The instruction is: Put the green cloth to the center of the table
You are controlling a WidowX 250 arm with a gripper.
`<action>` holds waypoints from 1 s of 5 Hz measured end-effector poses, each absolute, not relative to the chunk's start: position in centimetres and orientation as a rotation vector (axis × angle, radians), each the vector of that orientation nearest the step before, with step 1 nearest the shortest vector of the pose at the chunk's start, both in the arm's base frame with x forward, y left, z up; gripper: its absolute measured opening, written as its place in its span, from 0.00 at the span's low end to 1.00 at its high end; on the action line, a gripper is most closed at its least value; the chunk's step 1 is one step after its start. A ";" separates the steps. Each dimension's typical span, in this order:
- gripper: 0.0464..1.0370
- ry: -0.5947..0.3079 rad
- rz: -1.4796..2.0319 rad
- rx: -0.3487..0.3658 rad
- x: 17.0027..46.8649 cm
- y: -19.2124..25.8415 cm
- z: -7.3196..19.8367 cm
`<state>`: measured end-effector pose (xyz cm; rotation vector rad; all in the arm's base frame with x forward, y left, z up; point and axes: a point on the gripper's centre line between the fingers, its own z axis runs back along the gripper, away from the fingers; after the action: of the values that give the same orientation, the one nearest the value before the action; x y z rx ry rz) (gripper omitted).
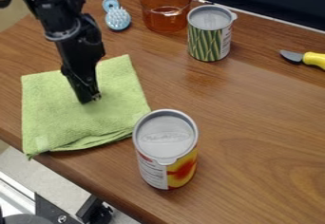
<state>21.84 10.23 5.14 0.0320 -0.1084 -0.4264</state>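
The gripper (89, 98) hung down at the cloth (60, 116); whether it grasped any, I couldn't tell. The cloth lay at the counter's (254, 137) nine o'clock. The move called for a secure pinch, then carrying toward three, clear of the can (166, 140).

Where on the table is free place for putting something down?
Bare wood is widest between the knife, striped can and yellow-red can. Crowded: around brush, orange cup and striped can, and the green cloth under the gripper.

There are two cans (166, 144), one cloth (120, 99), one brush (118, 19), one cup (164, 23), one knife (313, 60).
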 end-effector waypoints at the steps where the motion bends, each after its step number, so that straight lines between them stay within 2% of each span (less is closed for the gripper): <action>1: 0.01 -0.105 -0.423 0.042 22.1 10.1 4.7; 3: 0.01 -0.095 -0.321 0.065 23.4 10.7 4.6; 5: 0.01 -0.094 0.025 0.043 25.3 11.0 4.7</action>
<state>25.26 10.98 4.71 0.0427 -0.0936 0.0246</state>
